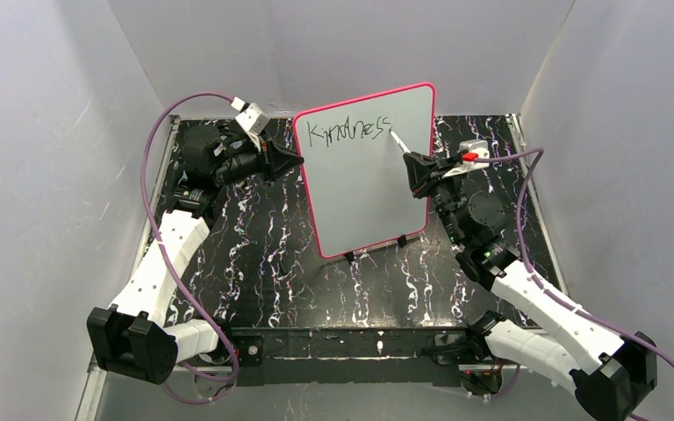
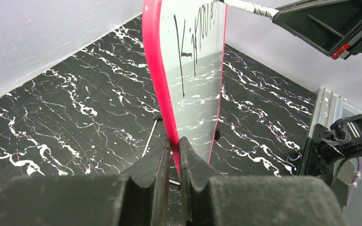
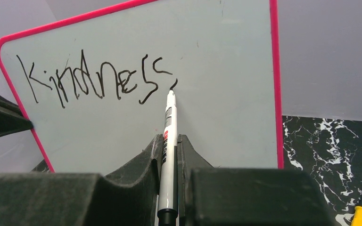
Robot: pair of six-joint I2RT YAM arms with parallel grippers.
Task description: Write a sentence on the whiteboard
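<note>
On the left, the left gripper (image 2: 175, 143) is pinching the pink-red left edge of the whiteboard (image 1: 369, 189), its two dark fingers closed narrowly on the frame, apparently to steady it. The whiteboard is standing upright on small black feet near the middle of a black marbled table (image 1: 263, 254), with its white face turned toward the arms.

Across the top of the whiteboard, the sentence (image 3: 94, 80) is taking shape in thin dark marker strokes, reading "Kindness" so far. The final letter is looking only half drawn.

To the right of that word, a marker (image 3: 170, 122) is touching the whiteboard with its tip on the last stroke. The right gripper (image 3: 169, 141) is gripping the marker's barrel between closed fingers.

The marker's long axis is pointing straight away from the right gripper into the whiteboard's face, so the writing surface is lying directly ahead of it. Only a narrow blank strip is remaining between the tip and the right frame, while a wide blank area is lying below the word. The remaining words will probably need to go on a lower line.
</note>
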